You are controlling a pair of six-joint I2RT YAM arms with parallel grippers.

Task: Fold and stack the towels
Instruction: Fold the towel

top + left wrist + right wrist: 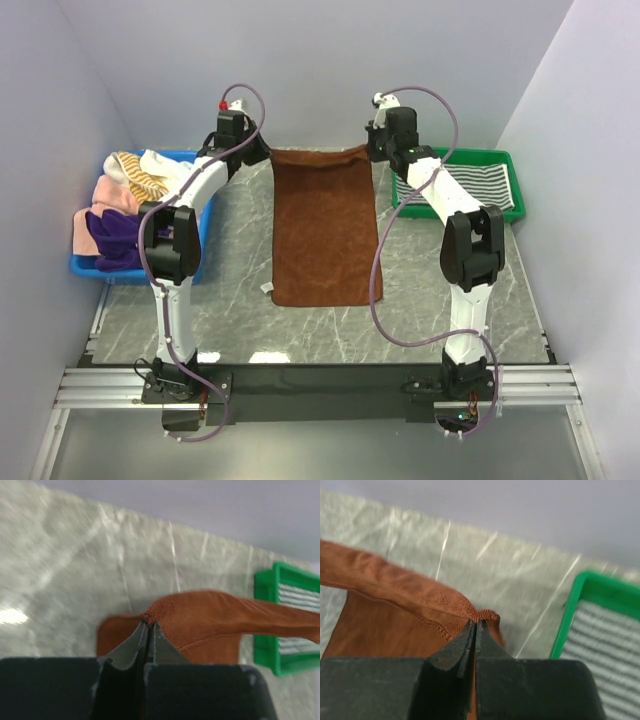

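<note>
Gripping brown towel [322,225] by its two far corners, left hand [149,625] and right hand [476,623] clamped tight; trailing onto tabletop [235,270].

No legible text, brand or number in any view. White tag [266,288] on the near-left corner of the brown towel [322,230]: too small to read. Yellow-white striped towel [140,176] in the blue bin [88,267]: lettering can't be made out.
</note>
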